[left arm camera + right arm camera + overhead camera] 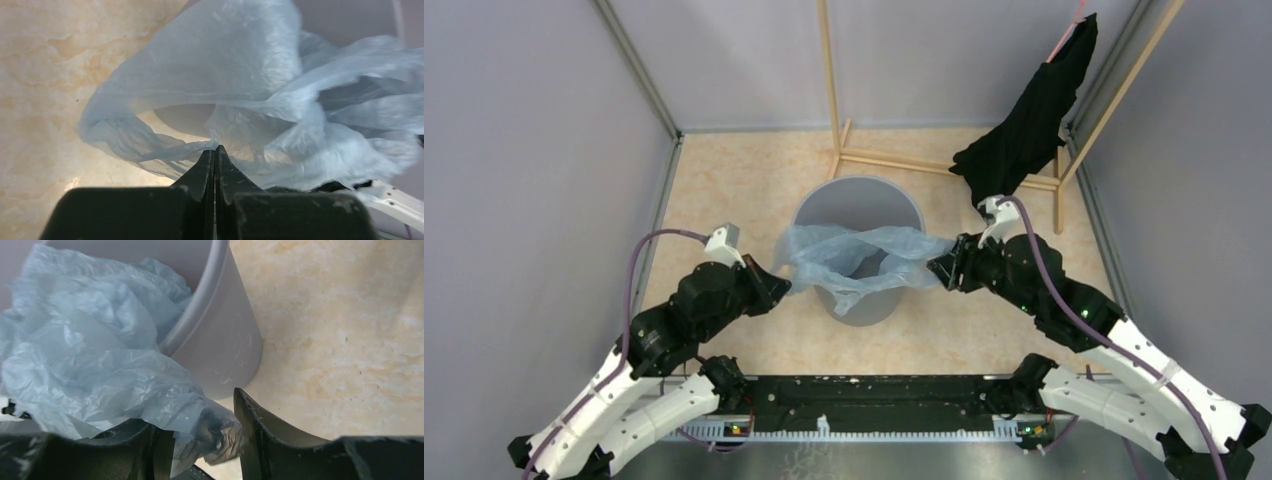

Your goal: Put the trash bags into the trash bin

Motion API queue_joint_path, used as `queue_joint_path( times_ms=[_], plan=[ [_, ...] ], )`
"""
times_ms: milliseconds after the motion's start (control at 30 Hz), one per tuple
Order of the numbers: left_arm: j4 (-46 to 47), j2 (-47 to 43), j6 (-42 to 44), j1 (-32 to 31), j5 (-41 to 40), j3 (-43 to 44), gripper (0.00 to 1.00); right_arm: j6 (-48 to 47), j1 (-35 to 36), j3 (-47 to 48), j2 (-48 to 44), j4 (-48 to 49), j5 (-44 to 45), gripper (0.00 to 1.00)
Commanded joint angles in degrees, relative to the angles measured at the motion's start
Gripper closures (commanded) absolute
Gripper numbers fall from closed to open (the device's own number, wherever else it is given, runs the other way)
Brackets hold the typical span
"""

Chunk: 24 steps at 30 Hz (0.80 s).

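Observation:
The pale-blue trash bag (854,252) is stretched across the mouth of the round grey trash bin (856,198), part of it sagging inside. My left gripper (776,285) is at the bin's left side, shut on a thin twisted edge of the bag (225,65); in the left wrist view its tips (215,150) meet with film pinched between them. My right gripper (936,268) is at the bin's right side. In the right wrist view its jaws (200,412) stand apart, and a crumpled corner of the bag (90,350) lies over one finger and in the gap. The bin wall (225,350) is just beyond.
A black cloth (1034,120) hangs on a wooden rack (944,165) at the back right, close behind the right arm. Grey walls enclose the marbled table (724,190) on three sides. A black rail (874,395) runs along the near edge between the arm bases.

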Motion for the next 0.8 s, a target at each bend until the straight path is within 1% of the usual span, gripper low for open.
queue_joint_path(
  times_ms=[0,133,300,400,467,533,567,633,667,733,767],
  plan=[
    [1.90,-0.13,-0.33,-0.01,-0.49,-4.81,1.00,0.66,-0.22,-2.08,-0.53,-0.38,0.18,0.56],
    [5.63,1.83,0.60,0.03,-3.72,-7.93,1.00,1.14,-0.23,-5.59,-0.39,1.28,1.05,0.55],
    [7.77,5.76,3.05,0.01,-8.52,-7.48,1.00,0.48,-0.21,-10.27,0.33,5.74,3.65,0.55],
    [9.45,7.75,6.06,0.03,-10.86,-6.79,1.00,-2.02,-0.24,-10.73,1.67,9.11,8.19,0.52],
    [9.33,9.61,8.07,0.02,-12.93,-5.15,1.00,-5.31,-0.27,-10.03,3.16,10.06,12.04,0.48],
    [7.75,11.87,9.93,0.01,-14.98,-2.57,1.00,-7.46,-0.22,-7.12,4.90,7.93,14.44,0.44],
    [6.17,12.60,10.42,-0.01,-15.60,-0.98,1.00,-8.46,-0.23,-5.12,5.57,5.96,14.28,0.39],
    [2.22,13.39,10.79,-0.05,-15.85,2.05,0.91,-10.01,-0.23,-1.21,5.90,1.33,12.50,0.32],
    [0.30,13.31,10.75,0.02,-15.17,3.34,0.82,-10.64,-0.23,0.62,5.64,-0.99,10.72,0.27],
    [-2.55,12.22,11.85,0.01,-11.86,5.42,0.63,-12.12,-0.23,3.28,4.39,-4.84,6.60,0.20],
    [-3.81,11.42,12.25,0.03,-9.83,6.34,0.56,-12.67,-0.23,4.47,3.66,-6.31,4.61,0.17]
  ],
)
